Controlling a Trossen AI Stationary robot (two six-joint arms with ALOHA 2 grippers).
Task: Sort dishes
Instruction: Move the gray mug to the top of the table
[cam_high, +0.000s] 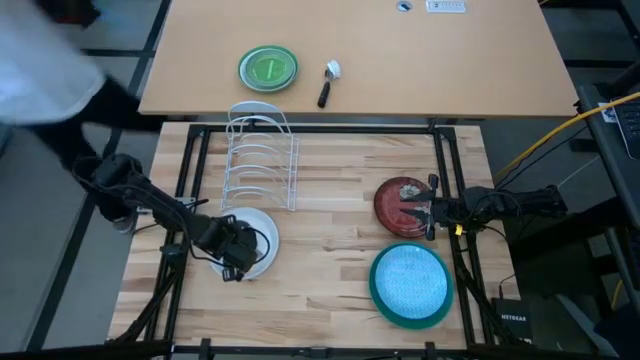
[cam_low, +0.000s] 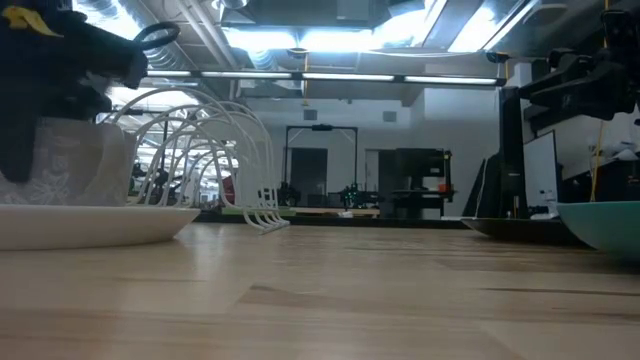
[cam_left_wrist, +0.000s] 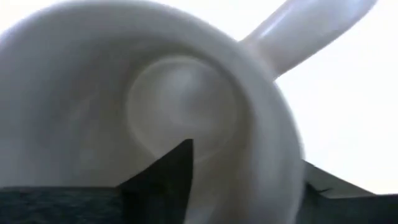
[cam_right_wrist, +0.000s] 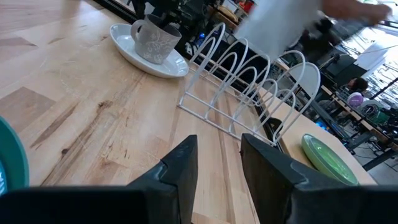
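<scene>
The left gripper (cam_high: 232, 255) hid the mug (cam_right_wrist: 154, 38) from above. The teal plate (cam_low: 603, 222) ran off the low view's edge. A person (cam_right_wrist: 292, 25) beyond the rack (cam_right_wrist: 249, 93) showed only as blur.

Your left wrist camera looks straight into the pale mug (cam_left_wrist: 155, 106), which fills nearly the whole frame, its handle (cam_left_wrist: 311, 28) angling away. One dark finger (cam_left_wrist: 165, 183) of the left gripper (cam_left_wrist: 242, 190) reaches inside the rim; another sits outside the wall.
</scene>
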